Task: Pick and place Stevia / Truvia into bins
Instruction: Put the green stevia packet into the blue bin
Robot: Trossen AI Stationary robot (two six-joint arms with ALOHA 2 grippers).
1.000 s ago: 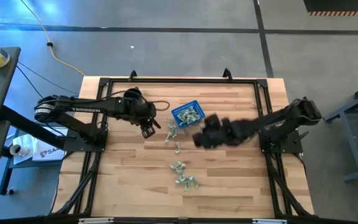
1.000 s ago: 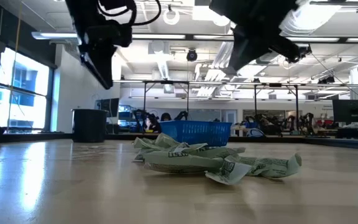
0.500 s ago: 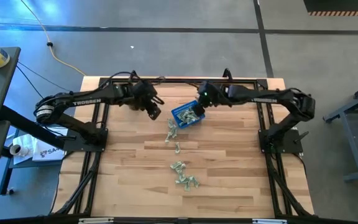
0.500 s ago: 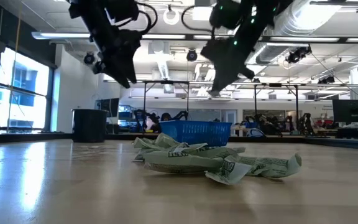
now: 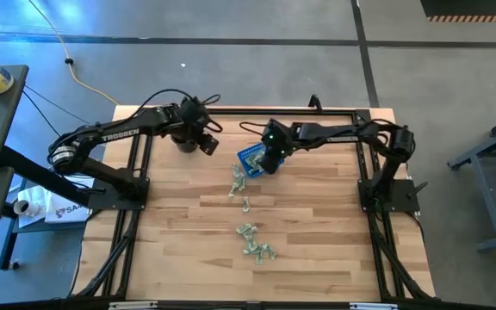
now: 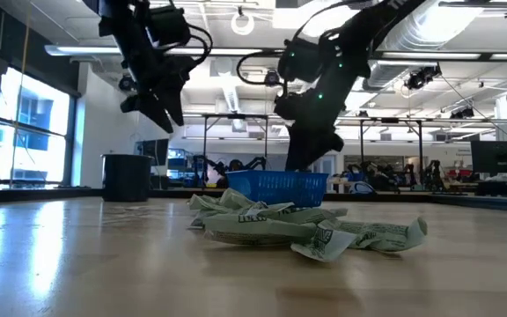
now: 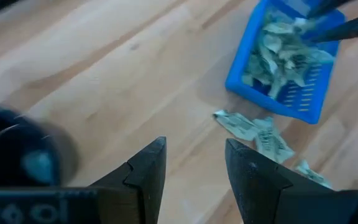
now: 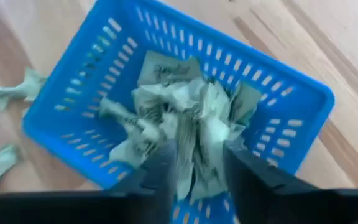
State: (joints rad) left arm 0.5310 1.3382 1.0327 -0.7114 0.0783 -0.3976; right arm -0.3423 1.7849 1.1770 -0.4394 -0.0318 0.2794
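Observation:
The blue basket point(image 5: 250, 158) stands on the table at the far middle, with a heap of pale green packets point(image 8: 185, 106) in it. More packets lie loose on the wood beside it point(image 5: 238, 179) and in a cluster nearer the front edge point(image 5: 255, 241). My right gripper point(image 8: 197, 171) hangs over the basket's heap, pointing steeply down with its fingers parted. My left gripper point(image 7: 194, 168) is open and holds nothing. It hovers above the table to the left of the basket, next to a black cup point(image 5: 183, 138). My right gripper reaches down into the basket from above. Packet paper point(image 8: 199, 146) shows between its parted fingers, and I cannot tell whether they touch it.
The black round cup point(image 7: 23, 162) stands on the table close under my left arm. Dark frame rails point(image 5: 248, 110) run along the table's far edge and sides. Bare wood lies left and right of the loose packets.
My right gripper has swung from the middle of the table toward the far edge, over the basket, and has sunk toward the heap, rolling its wrist on the way. My left gripper has moved toward the far edge, up beside the black cup. The loose packets have not moved.

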